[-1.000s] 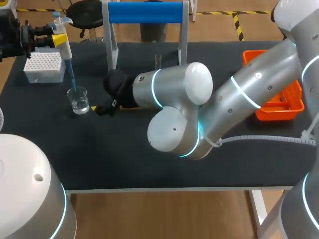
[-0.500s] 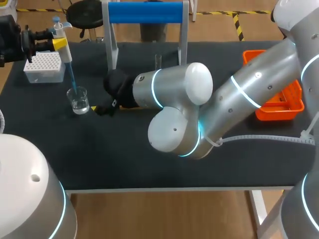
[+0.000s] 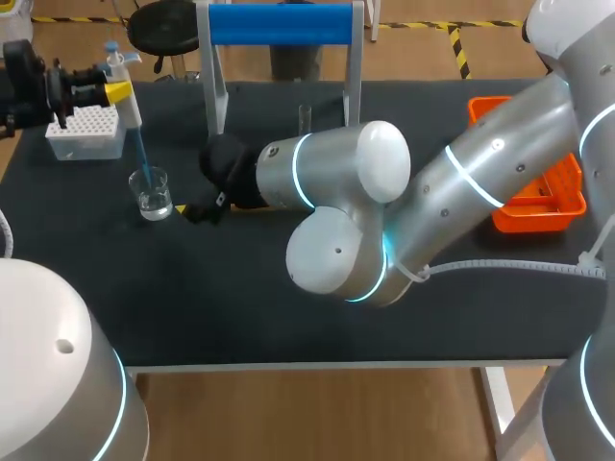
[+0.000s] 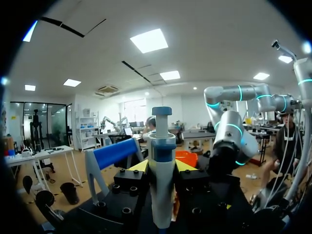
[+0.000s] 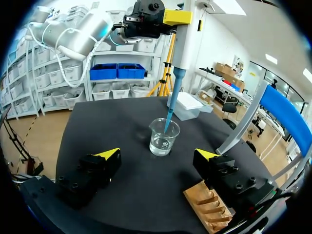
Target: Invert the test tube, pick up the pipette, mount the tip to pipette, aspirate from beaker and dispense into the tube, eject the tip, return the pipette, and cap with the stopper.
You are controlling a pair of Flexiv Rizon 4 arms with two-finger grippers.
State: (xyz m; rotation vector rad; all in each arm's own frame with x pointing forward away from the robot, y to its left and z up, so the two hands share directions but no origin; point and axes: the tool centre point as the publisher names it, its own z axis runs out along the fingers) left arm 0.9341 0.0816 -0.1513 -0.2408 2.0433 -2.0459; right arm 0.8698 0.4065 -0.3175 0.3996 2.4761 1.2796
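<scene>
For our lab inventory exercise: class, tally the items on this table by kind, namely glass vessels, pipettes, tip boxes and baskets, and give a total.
Glass vessels: 2, the beaker and the test tube
Pipettes: 1, the pipette
Tip boxes: 1, the white tip box
Baskets: 1, the orange basket
Total: 5

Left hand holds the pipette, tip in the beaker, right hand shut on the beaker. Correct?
No: the right hand is open, not shut on the beaker. The right wrist view shows the beaker ahead of it, untouched. The left hand does hold the pipette, tip in the beaker.
</scene>
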